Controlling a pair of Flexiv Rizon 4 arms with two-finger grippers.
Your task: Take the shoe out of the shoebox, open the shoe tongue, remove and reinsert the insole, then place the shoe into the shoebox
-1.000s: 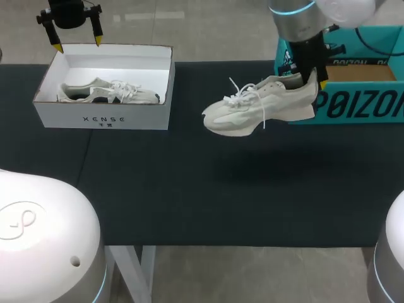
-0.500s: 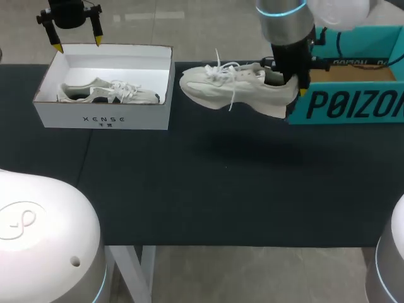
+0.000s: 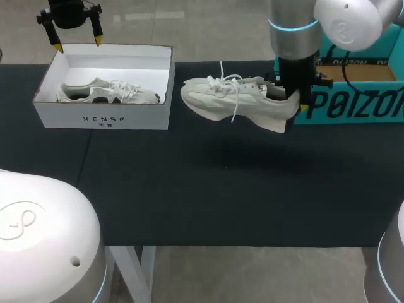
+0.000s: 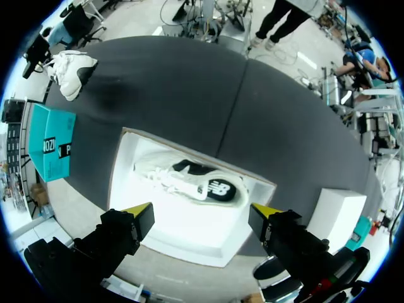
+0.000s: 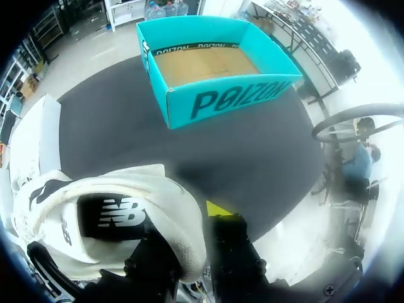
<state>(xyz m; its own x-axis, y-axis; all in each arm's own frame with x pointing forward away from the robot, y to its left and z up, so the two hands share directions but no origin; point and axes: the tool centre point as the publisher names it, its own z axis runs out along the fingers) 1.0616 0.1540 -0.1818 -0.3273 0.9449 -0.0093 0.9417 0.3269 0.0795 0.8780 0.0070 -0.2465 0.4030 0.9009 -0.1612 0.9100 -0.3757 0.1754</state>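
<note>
Right gripper [image 3: 297, 106]: clamped on the heel collar of the off-white lace-up sneaker [image 3: 235, 101]. In the right wrist view one finger sits inside the shoe opening and the other outside the heel. One yellow tip shows just beside the heel.

The sneaker hangs clear of the black cloth-covered table [image 3: 221, 189], roughly level, toe toward the robot's left, laces loose. Its shadow falls on the cloth underneath.

The heel is just beside the near left corner of the open teal cardboard box [image 3: 353, 104]. This box stands at the far right of the table. In the right wrist view its brown floor shows ahead of the gripper.

Left gripper [image 3: 77, 44]: fingers spread, grasping nothing. It hovers above the far rim of the open white cardboard shoebox [image 3: 104, 117]. In the left wrist view the two yellow tips stand wide apart over the box, one toward each end.

Inside the white shoebox a second pale sneaker with dark panels [image 3: 107, 93] lies along the box's length, laces loose.

The white shoebox sits at the far left of the table, well apart from the teal box. The held sneaker is between the two, its toe near the white shoebox's right wall and not touching it.
</note>
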